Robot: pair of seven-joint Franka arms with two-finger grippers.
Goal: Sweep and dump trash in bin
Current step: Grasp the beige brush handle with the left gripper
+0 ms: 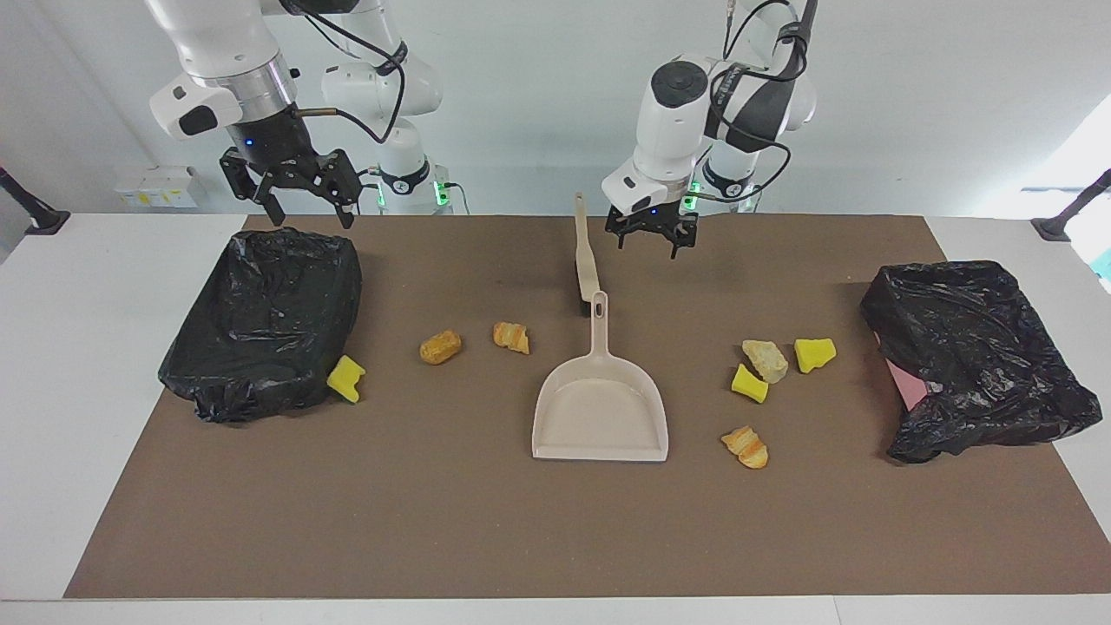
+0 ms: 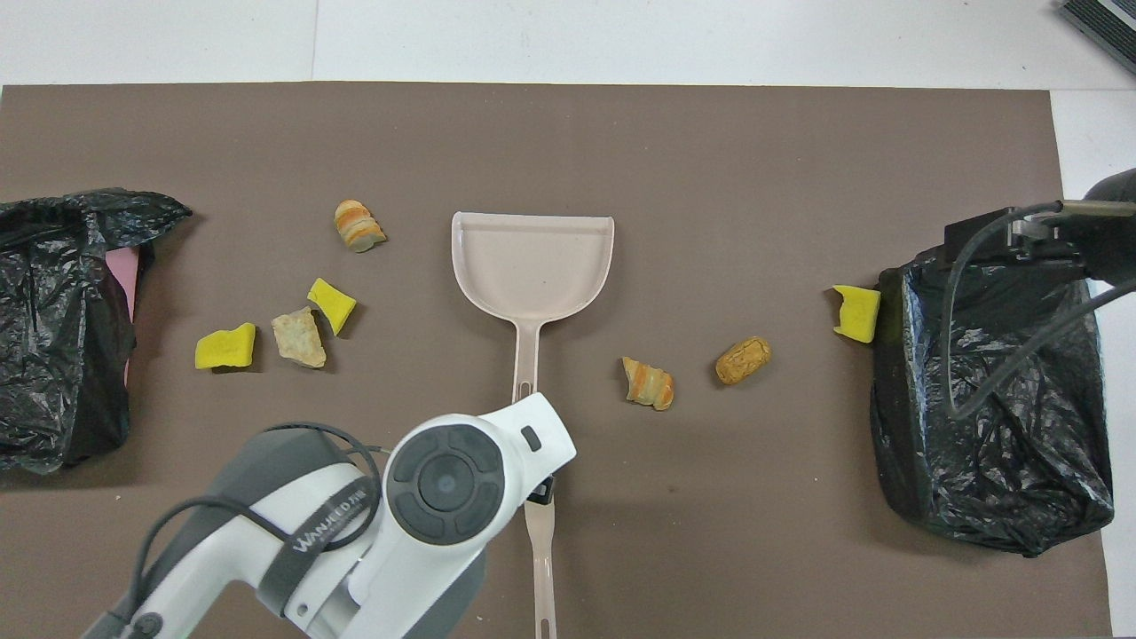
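What I count on my bench

Three yellow wedges (image 1: 346,379), four tan-orange lumps (image 1: 440,346), one dustpan (image 1: 601,408), one brush (image 1: 586,252), two black-bagged bins (image 1: 265,321).

Lighting: bright, even, diffuse, from overhead. Shadows: soft and short under the dustpan (image 1: 601,408) and the trash chunks (image 1: 764,360). Glare: daylight washout at 3 o'clock in the facing view; small highlights on the black bags (image 2: 994,417). Focus: sharp throughout; no visible edge distortion.
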